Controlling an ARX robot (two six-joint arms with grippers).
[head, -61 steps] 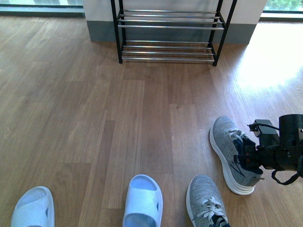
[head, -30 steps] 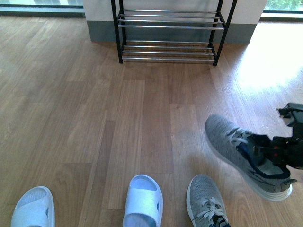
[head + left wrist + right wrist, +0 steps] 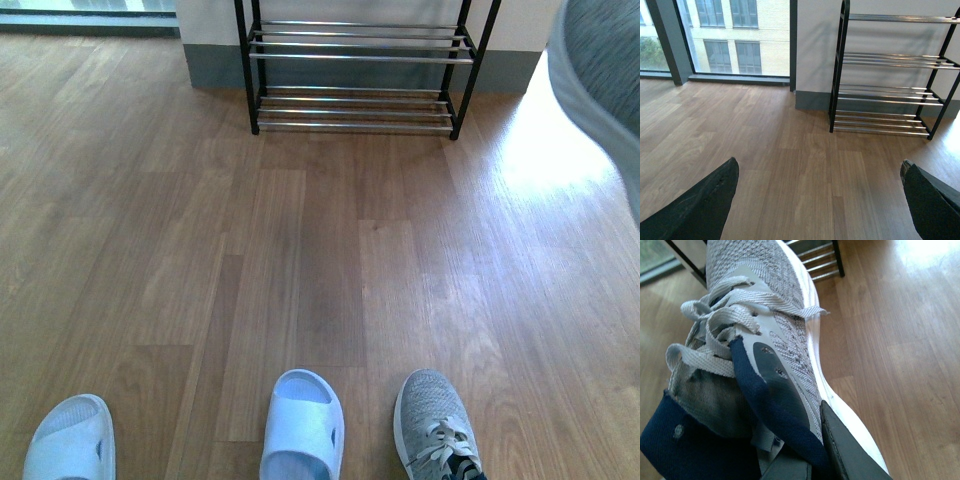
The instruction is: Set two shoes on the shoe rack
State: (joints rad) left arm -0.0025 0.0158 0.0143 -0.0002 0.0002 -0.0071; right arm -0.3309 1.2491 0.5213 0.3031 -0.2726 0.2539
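The left pincer (image 3: 818, 165) had two broad fingers (image 3: 697, 210) of matte black. They were wedge-shaped and narrowed to rounded tips, and their edges were scuffed pale grey and faintly scratched. Only a little of the right pincer (image 3: 812, 462) showed, all of it dark grey. One finger (image 3: 847, 452) was a flat, dull slab with a lighter bevelled edge along its length.

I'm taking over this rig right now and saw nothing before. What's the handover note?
Right gripper: shut on held sneaker, raised off the floor.
Left gripper: open, empty.
On the floor near the robot: second sneaker, left slide, right slide.
Shoe rack: visible shelves hold no shoes; nothing placed yet.
Left: set the held sneaker on the rack, then one more shoe.
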